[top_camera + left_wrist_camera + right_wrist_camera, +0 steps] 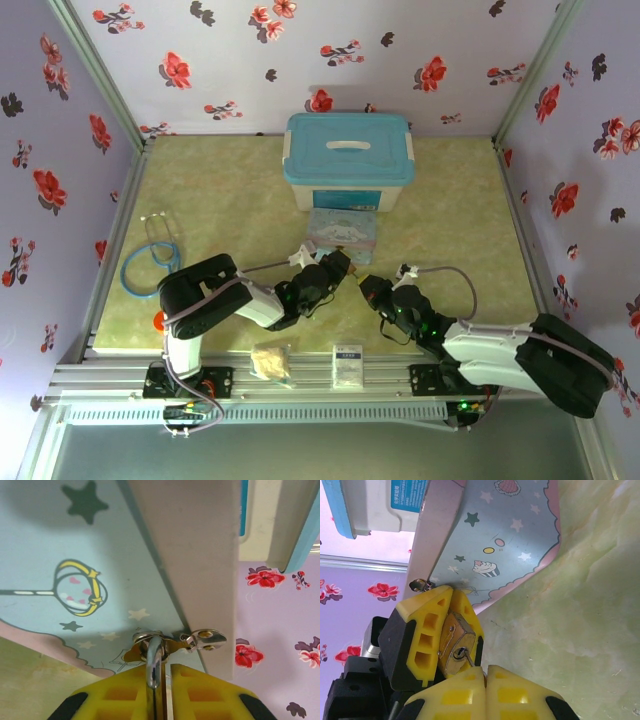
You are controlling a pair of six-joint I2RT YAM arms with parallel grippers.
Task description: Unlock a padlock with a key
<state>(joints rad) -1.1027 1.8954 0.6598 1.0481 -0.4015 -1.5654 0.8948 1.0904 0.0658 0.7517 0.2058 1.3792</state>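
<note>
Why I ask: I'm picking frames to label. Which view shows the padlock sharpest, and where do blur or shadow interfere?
Right wrist: the padlock is sharp and well lit. Left wrist: its shackle looks soft, and a shadow darkens the tin at upper left. Top external: even light, but the padlock is tiny.

The top external camera sits above and behind the arm bases, facing down and forward, and covers the whole table [450,220] from a distance. The left wrist camera looks along the left gripper [162,672] at very close range onto the edge of the blue tin [75,555], with the storage box [280,520] behind. The right wrist camera looks past the right gripper [482,672], also close, at the same tin, box and padlock [455,640].
</note>
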